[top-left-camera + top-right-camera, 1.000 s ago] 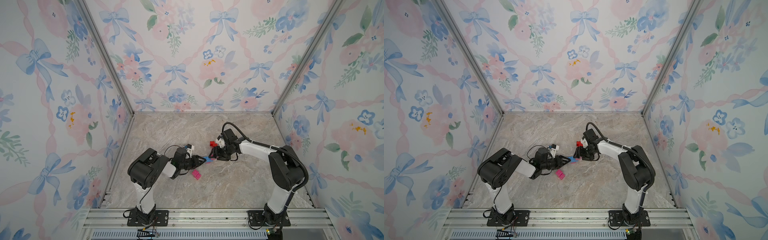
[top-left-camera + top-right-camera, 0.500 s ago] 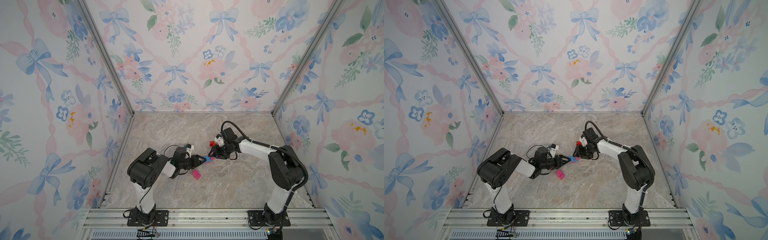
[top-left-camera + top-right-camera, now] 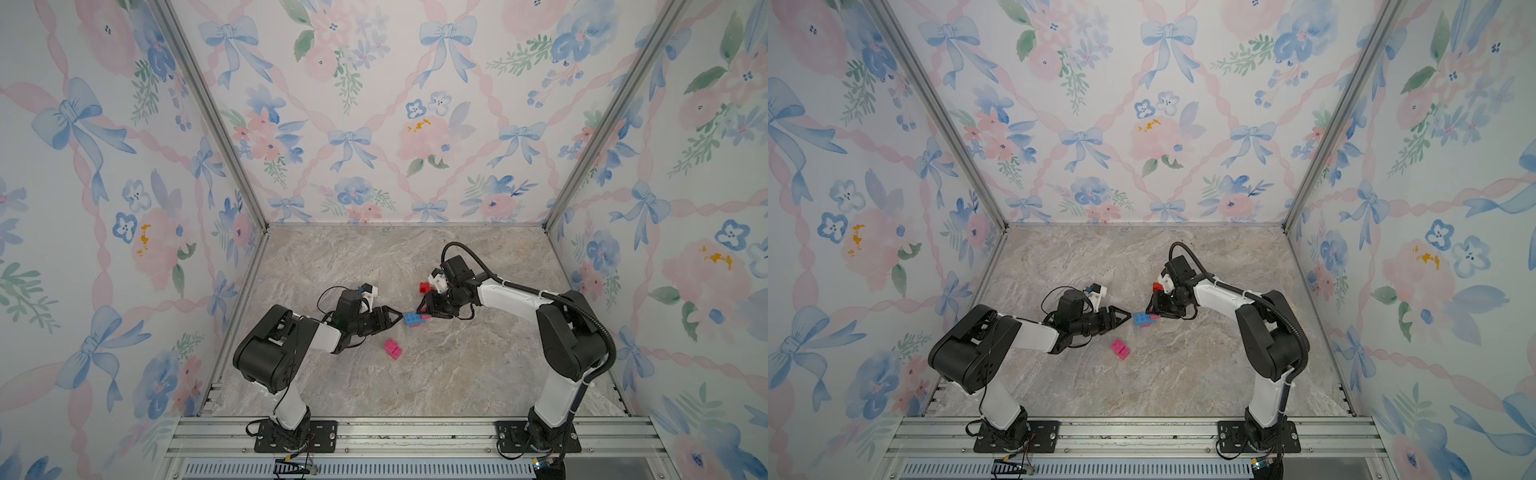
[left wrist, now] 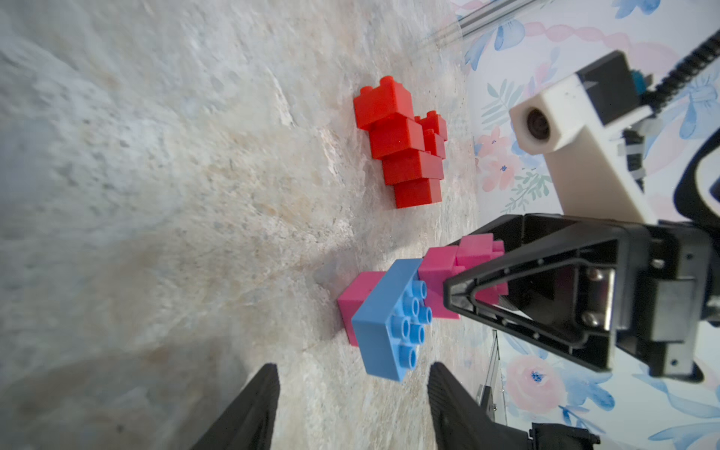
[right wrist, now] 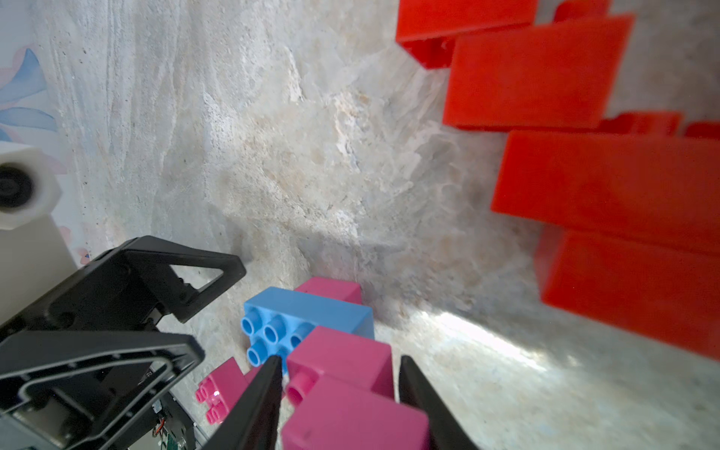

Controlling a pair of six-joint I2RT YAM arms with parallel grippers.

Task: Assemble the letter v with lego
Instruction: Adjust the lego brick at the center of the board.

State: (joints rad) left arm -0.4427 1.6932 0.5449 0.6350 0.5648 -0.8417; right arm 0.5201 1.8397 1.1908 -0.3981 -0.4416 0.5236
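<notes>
Both top views look steeply down from high above the base rail (image 3: 395, 432), facing the back wall (image 3: 395, 124) and taking in the whole table (image 3: 457, 374) from afar. The wrist views sit low and very close over the table and face each other, the right one nearest, pink bricks (image 5: 343, 358) filling its foreground. They share the blue brick (image 4: 389, 323) and red bricks (image 4: 401, 148), tiny in both top views.

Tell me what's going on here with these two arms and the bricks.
The right gripper has its jaws around the pink bricks joined to the blue brick on the table; whether they clamp is unclear. The left gripper sits just short of the blue brick, jaws open and empty. A stepped red V lies nearby, and a loose pink pair lies apart. No second V is formed yet.
</notes>
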